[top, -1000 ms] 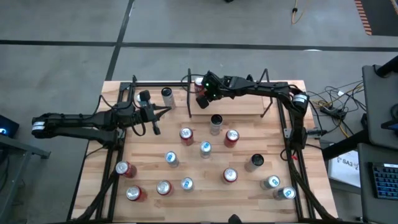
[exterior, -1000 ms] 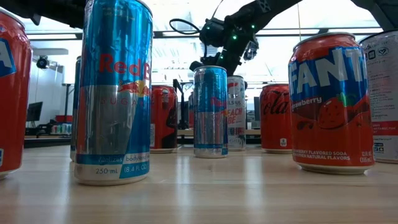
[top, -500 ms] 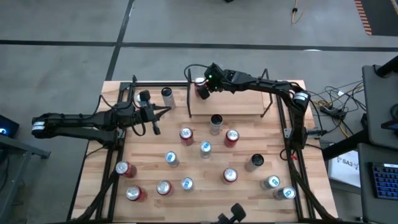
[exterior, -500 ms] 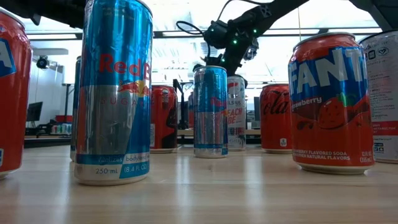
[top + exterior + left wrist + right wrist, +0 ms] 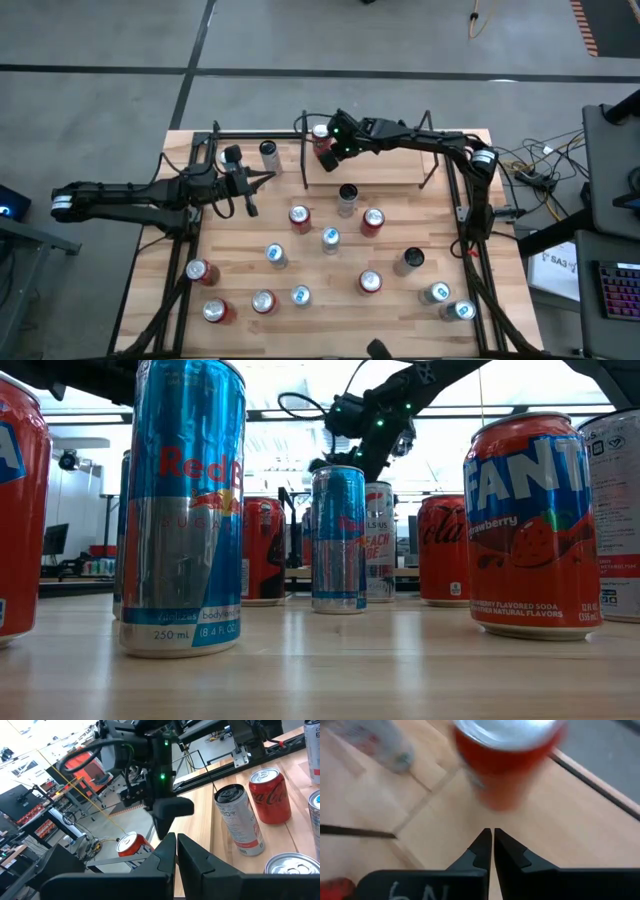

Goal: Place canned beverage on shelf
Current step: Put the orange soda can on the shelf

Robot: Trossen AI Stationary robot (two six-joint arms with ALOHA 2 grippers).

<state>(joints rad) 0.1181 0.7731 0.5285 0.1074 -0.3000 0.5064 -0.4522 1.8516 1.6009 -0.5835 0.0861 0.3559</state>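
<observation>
Overhead, the right claw (image 5: 330,152) partly hides the red can (image 5: 321,133).

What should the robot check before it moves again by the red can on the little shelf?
1. Red can standing upright on the shelf: ok. It sits at the shelf's left end.
2. Right gripper let go of the red can: ok. Its jaws are shut and empty, with the can just beyond them in the right wrist view.
3. Room to pull back without bumping the can: cannot tell; the gripper is very close.
4. Left gripper out of the way: ok. It waits shut over the table's left side.
5. More cans to fetch: ok. Many stand on the table.
</observation>
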